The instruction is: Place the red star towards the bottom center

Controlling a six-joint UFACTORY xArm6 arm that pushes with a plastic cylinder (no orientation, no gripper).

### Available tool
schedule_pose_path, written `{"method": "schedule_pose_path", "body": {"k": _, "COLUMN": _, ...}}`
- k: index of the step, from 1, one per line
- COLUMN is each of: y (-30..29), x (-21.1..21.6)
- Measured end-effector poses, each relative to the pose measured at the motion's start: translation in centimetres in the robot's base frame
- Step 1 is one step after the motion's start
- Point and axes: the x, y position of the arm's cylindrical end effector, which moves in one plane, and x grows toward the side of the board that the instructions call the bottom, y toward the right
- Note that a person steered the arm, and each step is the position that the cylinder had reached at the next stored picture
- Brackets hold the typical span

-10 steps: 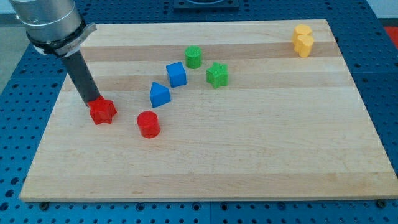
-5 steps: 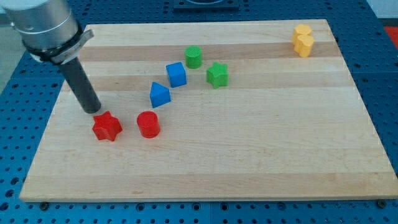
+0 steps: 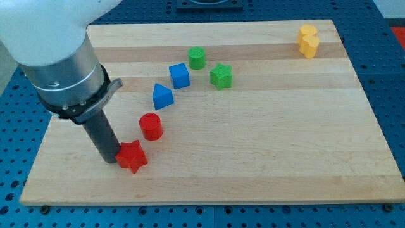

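Observation:
The red star (image 3: 132, 156) lies near the wooden board's bottom edge, at the view's lower left. My tip (image 3: 111, 159) touches its left side. The dark rod rises up and left from there to the large arm body, which covers the board's upper left corner. The red cylinder (image 3: 151, 126) stands just above and right of the star, apart from it.
A blue triangular block (image 3: 162, 97) and a blue cube (image 3: 180, 75) sit above the red cylinder. A green cylinder (image 3: 197, 58) and a green star (image 3: 221, 76) lie further right. Two yellow blocks (image 3: 308, 41) sit at the top right corner. The board's bottom edge (image 3: 202, 201) is close below the star.
The red star has been pushed down and to the right, from left of the red cylinder to below it. My tip moved down and right with it.

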Motion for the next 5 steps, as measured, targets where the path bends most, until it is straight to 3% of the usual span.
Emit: {"method": "schedule_pose_path", "body": {"k": 5, "y": 8.5, "x": 1.3}}
